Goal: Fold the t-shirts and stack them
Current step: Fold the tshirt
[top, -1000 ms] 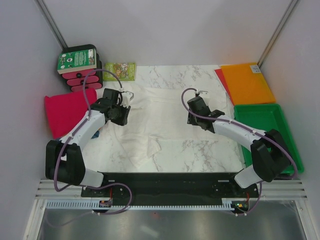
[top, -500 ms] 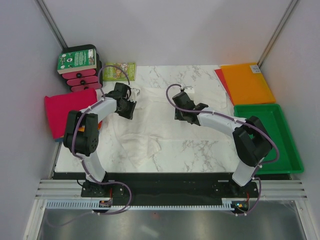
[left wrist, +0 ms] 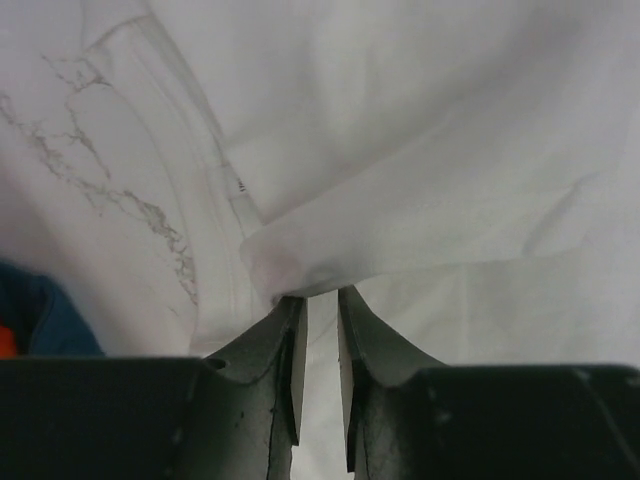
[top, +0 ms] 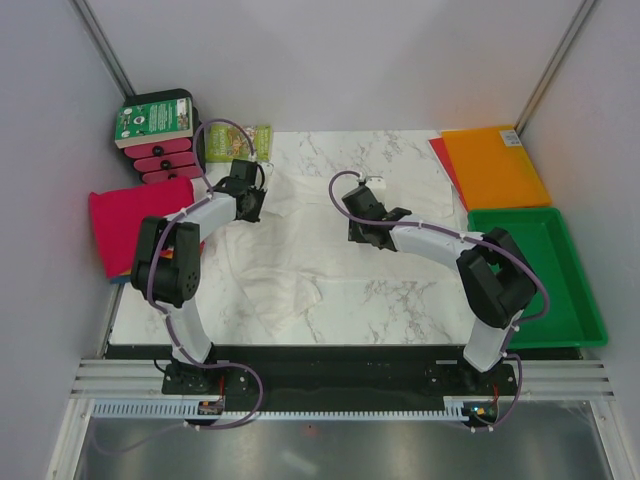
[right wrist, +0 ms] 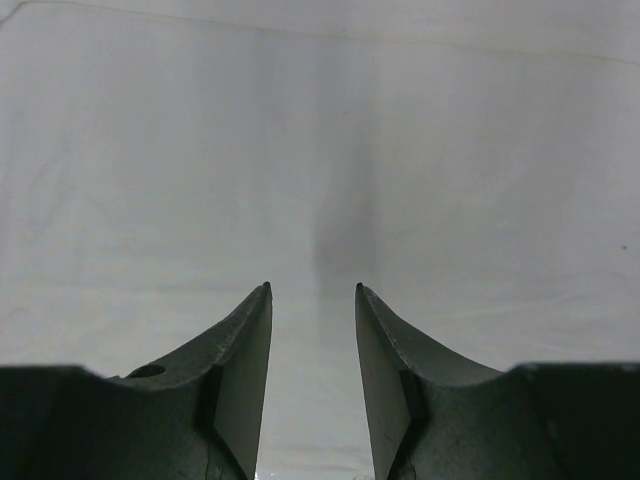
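A thin, wrinkly white t-shirt (top: pixel 300 235) lies spread on the marble table. My left gripper (top: pixel 252 200) is at its far left part. In the left wrist view the jaws (left wrist: pixel 320 295) stand almost together, with a raised fold of the white shirt (left wrist: pixel 420 180) at their tips. My right gripper (top: pixel 362 205) is over the shirt's middle. It is open and empty above flat white cloth (right wrist: pixel 320 150). A folded magenta-pink shirt (top: pixel 132 225) tops the pile at the left edge. Blue cloth (left wrist: pixel 35 315) with a sliver of orange shows at the left wrist view's lower left.
A flat orange sheet (top: pixel 495 165) lies at the back right and a green tray (top: pixel 545 275) stands at the right. A green-topped box on pink blocks (top: pixel 155 130) and a green packet (top: pixel 238 140) sit at the back left. Grey walls enclose the table.
Both grippers have moved farther back over the white shirt. The right one has also shifted left. The shirt's left part is bunched up more than before.
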Controlling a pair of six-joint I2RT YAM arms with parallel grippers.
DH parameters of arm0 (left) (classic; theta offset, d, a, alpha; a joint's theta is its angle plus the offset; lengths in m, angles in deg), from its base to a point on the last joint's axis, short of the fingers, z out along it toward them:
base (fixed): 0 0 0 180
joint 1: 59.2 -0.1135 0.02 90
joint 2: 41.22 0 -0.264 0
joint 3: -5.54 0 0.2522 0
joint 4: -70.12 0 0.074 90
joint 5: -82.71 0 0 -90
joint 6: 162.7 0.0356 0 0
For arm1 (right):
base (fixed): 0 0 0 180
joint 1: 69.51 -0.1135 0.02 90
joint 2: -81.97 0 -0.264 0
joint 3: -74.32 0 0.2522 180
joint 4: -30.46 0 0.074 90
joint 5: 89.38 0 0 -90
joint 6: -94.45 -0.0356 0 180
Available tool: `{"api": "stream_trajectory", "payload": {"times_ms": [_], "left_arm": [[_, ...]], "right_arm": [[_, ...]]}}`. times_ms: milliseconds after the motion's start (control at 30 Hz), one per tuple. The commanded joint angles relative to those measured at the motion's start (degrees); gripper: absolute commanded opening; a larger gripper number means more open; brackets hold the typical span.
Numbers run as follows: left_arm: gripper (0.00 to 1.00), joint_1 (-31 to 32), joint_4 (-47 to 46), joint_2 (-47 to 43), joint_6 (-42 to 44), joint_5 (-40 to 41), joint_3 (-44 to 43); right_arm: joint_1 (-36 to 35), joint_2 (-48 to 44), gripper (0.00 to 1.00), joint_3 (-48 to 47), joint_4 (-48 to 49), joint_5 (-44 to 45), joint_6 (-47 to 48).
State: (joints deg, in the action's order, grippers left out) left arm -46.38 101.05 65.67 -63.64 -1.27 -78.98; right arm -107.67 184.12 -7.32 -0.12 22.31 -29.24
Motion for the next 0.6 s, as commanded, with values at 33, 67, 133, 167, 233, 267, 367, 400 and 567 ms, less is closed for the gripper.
{"api": "stream_trajectory", "payload": {"times_ms": [33,67,133,167,233,267,367,400,567], "left_arm": [[0.23,-1.39,-4.07,-0.45,-0.45,8.74,0.62],[0.23,-1.74,-3.99,-0.72,-0.19,9.09,0.89],[0.23,-2.62,-3.72,-2.21,0.69,10.76,1.50],[0.23,-2.97,-3.72,-2.82,1.22,11.11,1.68],[0.23,-3.76,-3.98,-4.41,2.80,14.53,2.03],[0.23,-4.11,-4.07,-4.85,3.24,15.59,1.94],[0.23,-6.05,-4.51,-6.25,3.86,19.02,0.80],[0.23,-6.92,-4.51,-6.95,2.90,17.98,-0.07],[0.25,-7.55,-6.01,-9.16,-0.18,4.90,-3.92]], "right_arm": [[-0.43,0.68,0.46,-0.24,2.05,0.46,-0.32],[-0.35,0.77,0.46,-0.15,2.14,0.37,-0.41],[-0.43,0.68,0.46,0.29,2.32,0.37,-0.50],[-0.43,0.42,0.46,0.46,2.23,0.54,-0.50],[-0.43,0.33,0.46,0.64,2.32,0.63,-0.67],[-0.43,0.25,0.46,0.64,2.40,0.63,-0.59],[-0.52,0.07,0.47,0.55,2.49,0.63,-0.67],[-0.52,-0.02,0.46,0.73,2.75,0.54,-0.67],[-0.69,0.33,0.46,1.08,3.20,0.10,-0.94]]}}
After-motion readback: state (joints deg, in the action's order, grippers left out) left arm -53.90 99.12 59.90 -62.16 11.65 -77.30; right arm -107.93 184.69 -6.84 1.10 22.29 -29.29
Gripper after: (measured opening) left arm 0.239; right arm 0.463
